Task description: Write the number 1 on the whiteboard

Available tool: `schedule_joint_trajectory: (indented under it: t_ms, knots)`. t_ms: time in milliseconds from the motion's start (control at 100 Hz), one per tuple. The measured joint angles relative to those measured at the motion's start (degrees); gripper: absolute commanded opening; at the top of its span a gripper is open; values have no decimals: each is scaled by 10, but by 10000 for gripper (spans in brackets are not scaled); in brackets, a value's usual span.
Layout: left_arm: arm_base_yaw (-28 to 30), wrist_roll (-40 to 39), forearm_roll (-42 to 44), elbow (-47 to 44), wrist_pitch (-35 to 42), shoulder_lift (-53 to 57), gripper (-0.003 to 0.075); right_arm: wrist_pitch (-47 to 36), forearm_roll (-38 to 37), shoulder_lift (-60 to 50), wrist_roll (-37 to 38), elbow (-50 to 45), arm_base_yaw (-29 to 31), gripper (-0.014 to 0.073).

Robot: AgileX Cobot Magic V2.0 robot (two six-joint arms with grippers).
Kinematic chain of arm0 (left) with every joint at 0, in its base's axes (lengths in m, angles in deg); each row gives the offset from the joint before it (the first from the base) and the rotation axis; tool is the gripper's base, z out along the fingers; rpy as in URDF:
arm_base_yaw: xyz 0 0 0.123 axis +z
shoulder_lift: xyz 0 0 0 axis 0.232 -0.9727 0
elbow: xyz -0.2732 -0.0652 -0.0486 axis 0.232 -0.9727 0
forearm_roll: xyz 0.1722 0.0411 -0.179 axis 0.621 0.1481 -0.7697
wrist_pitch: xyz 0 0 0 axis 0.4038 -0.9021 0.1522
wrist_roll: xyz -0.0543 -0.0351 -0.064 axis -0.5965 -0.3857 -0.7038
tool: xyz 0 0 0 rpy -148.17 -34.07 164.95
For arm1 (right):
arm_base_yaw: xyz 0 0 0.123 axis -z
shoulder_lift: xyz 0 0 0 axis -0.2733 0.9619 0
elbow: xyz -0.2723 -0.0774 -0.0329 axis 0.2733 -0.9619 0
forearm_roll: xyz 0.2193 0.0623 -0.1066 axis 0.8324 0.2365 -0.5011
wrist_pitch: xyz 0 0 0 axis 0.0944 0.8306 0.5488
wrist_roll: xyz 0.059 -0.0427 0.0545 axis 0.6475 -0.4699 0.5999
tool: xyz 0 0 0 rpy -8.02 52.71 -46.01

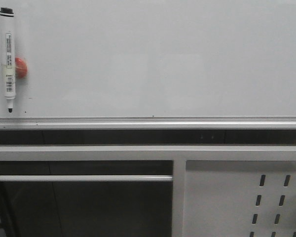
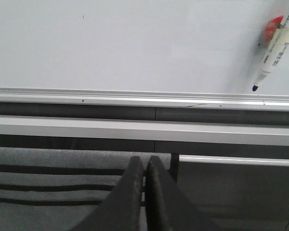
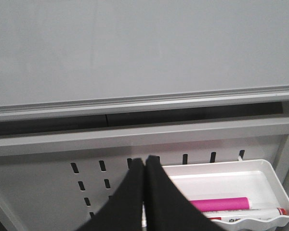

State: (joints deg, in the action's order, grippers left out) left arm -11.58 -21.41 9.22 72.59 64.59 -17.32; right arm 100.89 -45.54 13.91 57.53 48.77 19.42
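- Filling the upper half of the front view, the large smooth pale grey-white glossy whiteboard (image 1: pixel 163 59) ends below in a silver aluminium bottom rail (image 1: pixel 148 122).
- No pen stroke for a number 1 shows on the board in any view; only a few small dark specks mark it.
- A white marker with a black cap and a dark tip (image 1: pixel 8 59) hangs nearly upright at the board's far left, tip down just above the rail, taped to a round red magnet (image 1: pixel 21 67) behind it.
- Below the rail runs a grey metal frame, with a grey perforated metal panel (image 1: pixel 246 197) at lower right.
- The left gripper (image 2: pixel 145 166) has its black fingers pressed together, holding nothing, below the rail and well apart from the marker.
- The right gripper (image 3: pixel 144 166) is likewise closed and empty, in front of the perforated panel.
- Beside it a white plastic tray (image 3: pixel 274 180) holds a pink marker (image 3: pixel 221 203).
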Motion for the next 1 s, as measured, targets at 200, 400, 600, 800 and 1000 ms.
schedule_joint_trajectory:
  t_ms: [200,400,600,800,1000]
  knots:
    - [0,0,0,0,0,0,-18,0,0,0,0,0,0,-78]
    - [0,0,-1,0,21,0,-18,0,0,0,0,0,0,-78]
    - [0,0,-1,0,100,0,-18,0,0,0,0,0,0,-78]
    - [0,0,-1,0,130,0,-18,-23,27,0,0,0,0,-78]
    - [0,0,-7,0,180,0,-18,-109,161,0,1,0,0,-78]
